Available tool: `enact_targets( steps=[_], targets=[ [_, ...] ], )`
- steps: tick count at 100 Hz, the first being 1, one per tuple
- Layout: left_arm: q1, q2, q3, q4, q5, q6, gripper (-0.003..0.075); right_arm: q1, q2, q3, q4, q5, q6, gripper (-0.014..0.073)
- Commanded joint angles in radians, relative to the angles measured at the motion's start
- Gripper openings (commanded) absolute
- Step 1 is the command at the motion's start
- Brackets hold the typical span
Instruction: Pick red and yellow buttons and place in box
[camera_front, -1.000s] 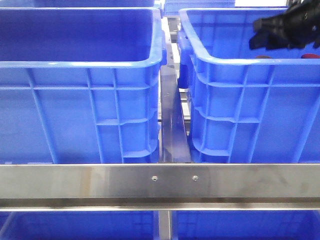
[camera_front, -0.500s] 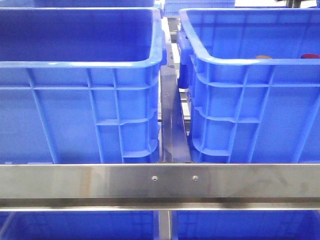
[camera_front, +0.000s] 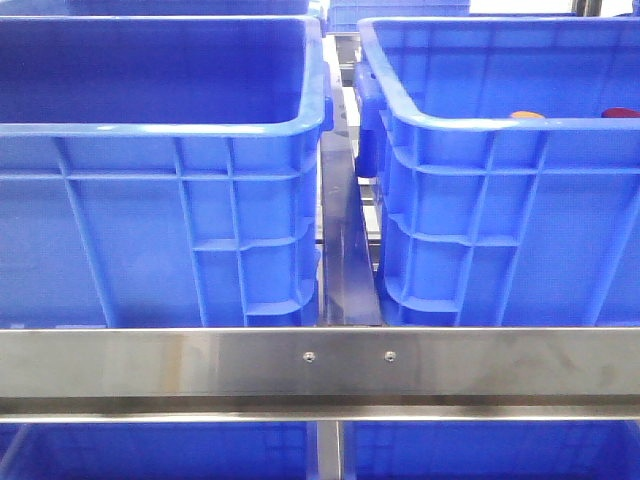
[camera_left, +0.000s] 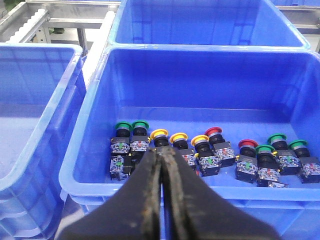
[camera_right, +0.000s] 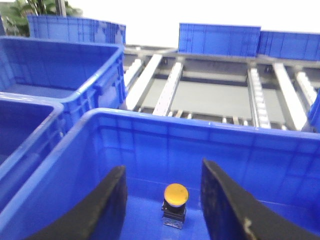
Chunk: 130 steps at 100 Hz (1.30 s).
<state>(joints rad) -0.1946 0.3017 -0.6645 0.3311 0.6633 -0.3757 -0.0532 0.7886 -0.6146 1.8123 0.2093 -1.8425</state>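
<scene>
In the front view an orange-yellow button (camera_front: 527, 115) and a red button (camera_front: 622, 112) peek over the rim of the right blue box (camera_front: 500, 200); no gripper shows there. In the right wrist view my right gripper (camera_right: 162, 165) is open above this box (camera_right: 150, 135), with a yellow button (camera_right: 176, 194) standing on the floor between the fingers, untouched. In the left wrist view my left gripper (camera_left: 162, 151) is shut and empty, above the near rim of a crate (camera_left: 90, 125) holding a row of yellow buttons (camera_left: 178, 137), red buttons (camera_left: 213, 132) and green ones (camera_left: 123, 126).
A second blue crate (camera_front: 160, 200) stands at the left in the front view, with a narrow metal divider (camera_front: 345, 250) between the two. A steel rail (camera_front: 320, 365) crosses the front. More blue crates (camera_left: 35, 125) flank the button crate. Roller conveyor (camera_right: 210, 95) lies beyond.
A few seconds ago a black gripper hung over the right box at the upper right of the front view; it has left that view, and the orange-yellow cap now shows there.
</scene>
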Motion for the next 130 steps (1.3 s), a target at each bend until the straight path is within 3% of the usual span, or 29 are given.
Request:
enact_targets(
  steps=[1,20,56,130],
  targets=[
    [0.003,0.012,-0.026,0.013,-0.067,-0.007,-0.0019,-0.002,-0.084,0.019,0.078,0.018,-0.006,0.0367],
    [0.003,0.012,-0.026,0.013,-0.067,-0.007,-0.0019,-0.002,-0.234,0.105,0.078,0.002,-0.006,0.0326],
    [0.003,0.012,-0.026,0.013,-0.067,-0.007,-0.0019,-0.002,-0.308,0.128,0.078,-0.002,-0.006,-0.0121],
    [0.003,0.012,-0.026,0.013,-0.067,-0.007,-0.0019,-0.002,-0.308,0.128,0.078,-0.001,-0.006,-0.0116]
  ],
)
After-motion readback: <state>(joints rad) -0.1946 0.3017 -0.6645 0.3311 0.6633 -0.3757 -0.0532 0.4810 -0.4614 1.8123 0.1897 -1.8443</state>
